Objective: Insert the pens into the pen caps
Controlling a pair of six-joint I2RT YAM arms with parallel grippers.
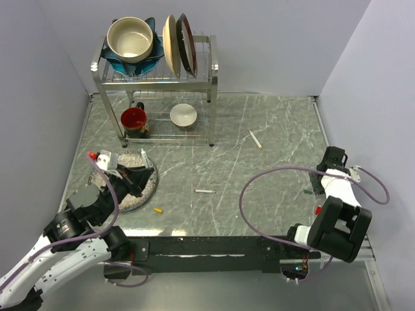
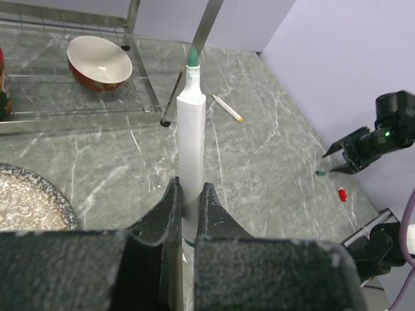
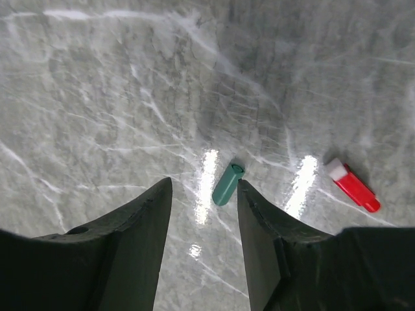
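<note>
My left gripper (image 2: 190, 191) is shut on a white-barrelled pen (image 2: 192, 129) whose bare green tip points up and away; in the top view this gripper (image 1: 137, 184) hangs over the speckled plate. A second pen (image 1: 205, 191) lies mid-table and a third pen (image 1: 255, 138) lies farther back. My right gripper (image 3: 203, 184) is open, low over the table. The green pen cap (image 3: 227, 183) lies on the table between its tips, against the right finger. The red pen cap (image 3: 352, 186) lies just to the right. A yellow-orange pen cap (image 1: 157, 210) rests near the plate.
A metal dish rack (image 1: 155, 78) stands at the back left, with bowls and plates on top and a red mug (image 1: 134, 120) and small bowl (image 1: 183, 115) beneath. The speckled plate (image 1: 146, 188) sits front left. Walls close in on both sides.
</note>
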